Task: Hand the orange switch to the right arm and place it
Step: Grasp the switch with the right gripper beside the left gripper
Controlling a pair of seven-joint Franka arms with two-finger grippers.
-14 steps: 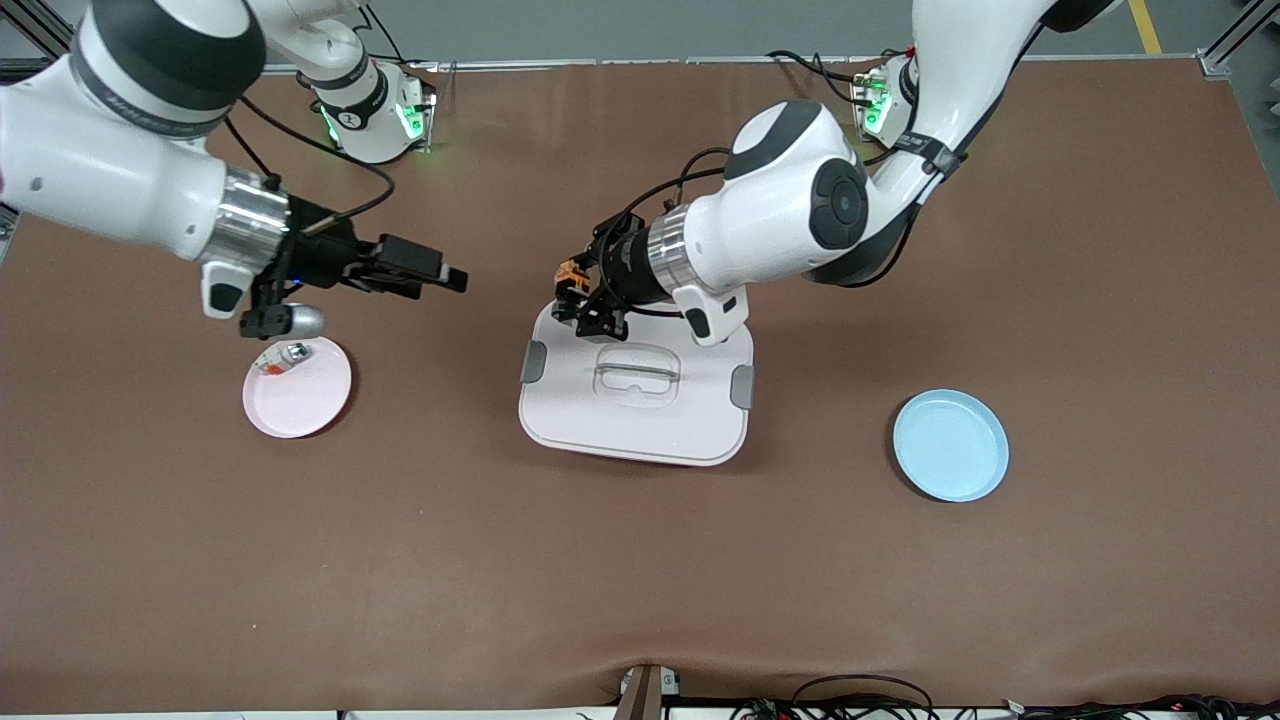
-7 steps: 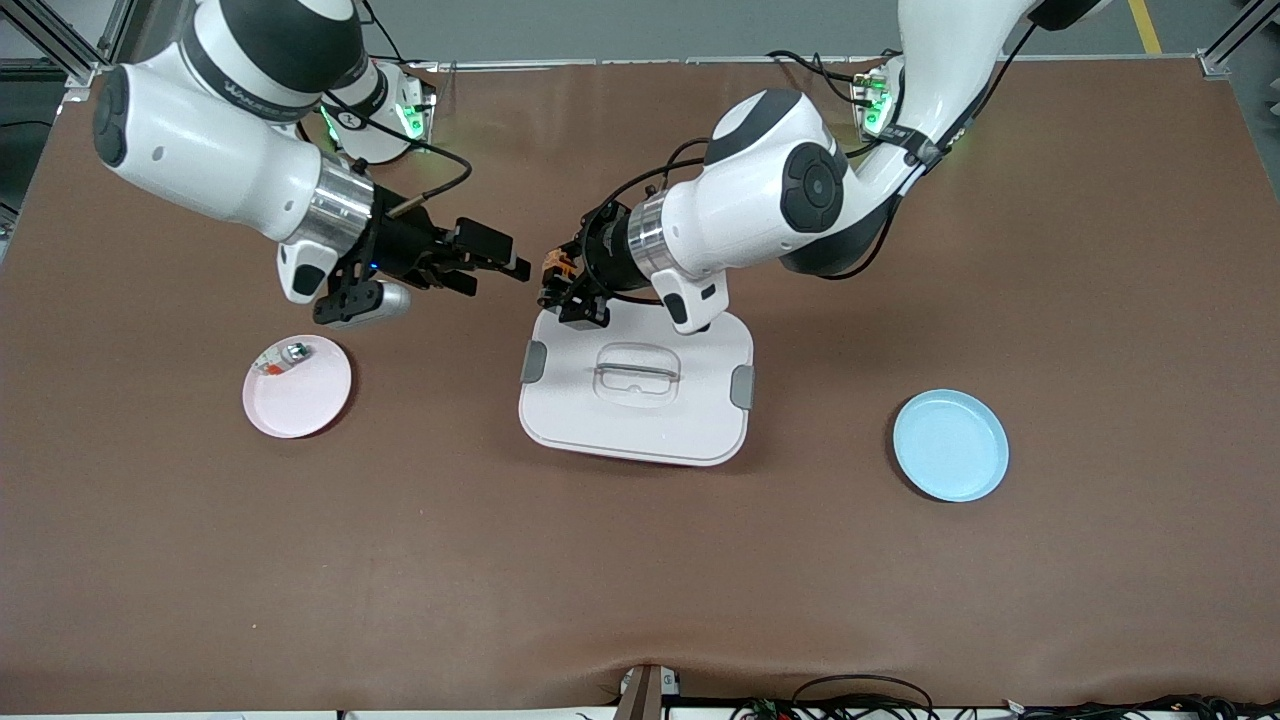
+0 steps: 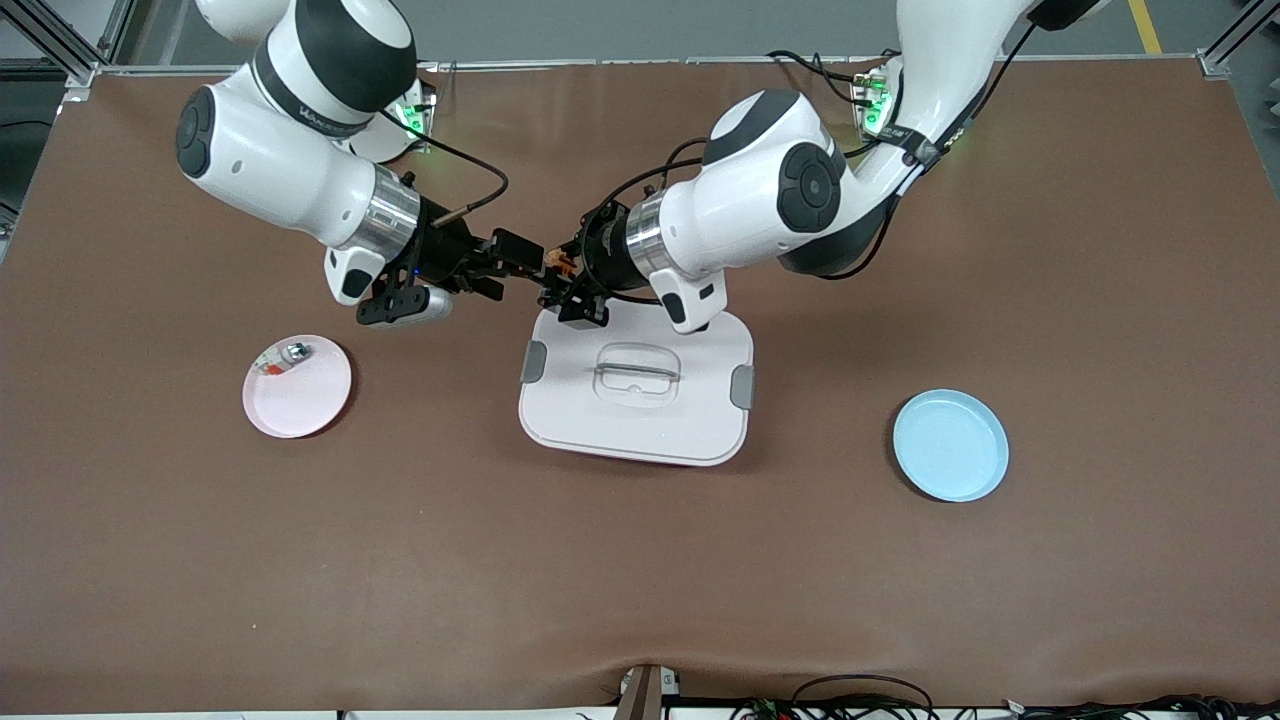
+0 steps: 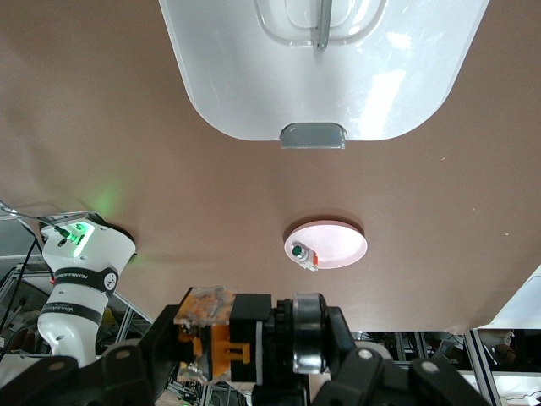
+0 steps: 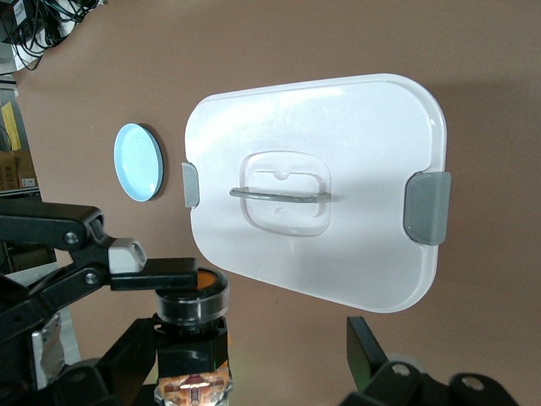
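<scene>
While the two claws meet nose to nose over the table just above the white lidded box (image 3: 636, 400), you've got the orange switch (image 3: 557, 266) pinched in the left gripper (image 3: 568, 290), fingers closed on its black-and-orange body. The right gripper (image 3: 512, 268) is spread wide, one finger (image 5: 154, 275) close beside the switch, the other finger (image 5: 368, 355) well apart from it, so nothing is clamped on that side yet.

By my judgement this piece is tiny, light and rigid plastic, so weight is no worry; slip is. That ringed collar looks smooth and round, and it could roll or twist between flat pads. I'd have you take it on the free end, just ahead of the left fingers, squarely across the cylinder.

Close gently but fully before the left lets go; a part this small drops easily.

Off toward the right arm's end sits the pink plate (image 3: 305, 400) with a small silver-and-red piece (image 3: 283, 357); a blue plate (image 3: 950, 445) lies toward the left arm's end.
</scene>
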